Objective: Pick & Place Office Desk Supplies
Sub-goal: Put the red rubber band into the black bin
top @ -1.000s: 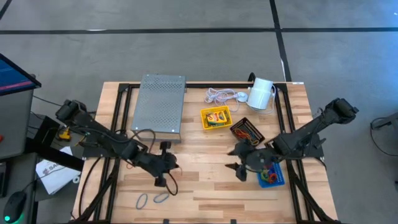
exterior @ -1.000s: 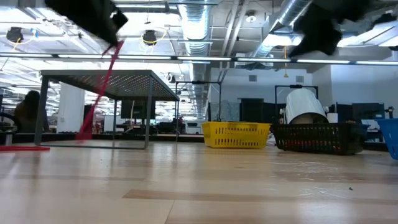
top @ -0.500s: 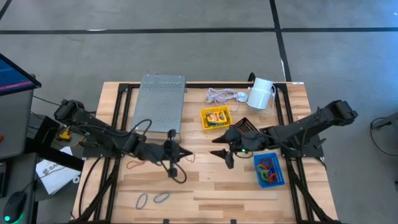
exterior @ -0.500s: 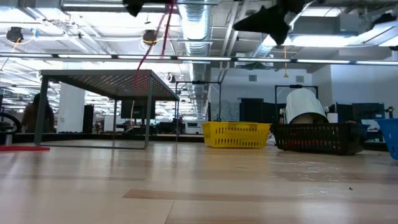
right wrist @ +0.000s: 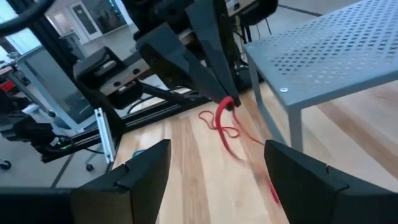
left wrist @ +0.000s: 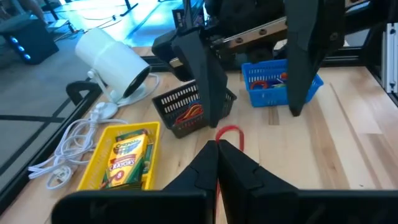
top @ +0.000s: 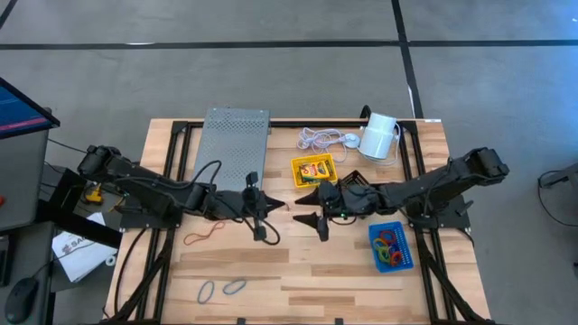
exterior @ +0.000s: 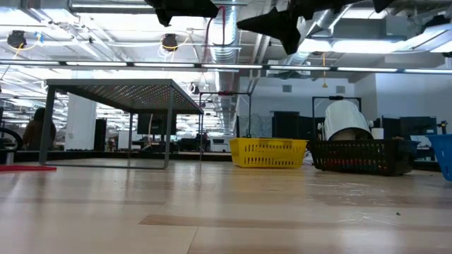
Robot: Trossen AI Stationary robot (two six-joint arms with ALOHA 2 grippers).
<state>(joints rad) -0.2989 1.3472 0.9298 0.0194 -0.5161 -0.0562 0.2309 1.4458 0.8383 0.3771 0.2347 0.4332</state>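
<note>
Left tool, jaws closed, pinches a red rubber band that dangles above mid-bench. Right tool, jaws spread wide and empty, faces it, just beside the band.

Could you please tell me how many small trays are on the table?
3: yellow tray by the white cord, black mesh tray partly under the right arm, blue tray near the right edge.

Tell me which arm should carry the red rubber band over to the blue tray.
Probably right. The left gripper holds the red rubber band, but the open right gripper faces it, with the blue tray on its side.
</note>
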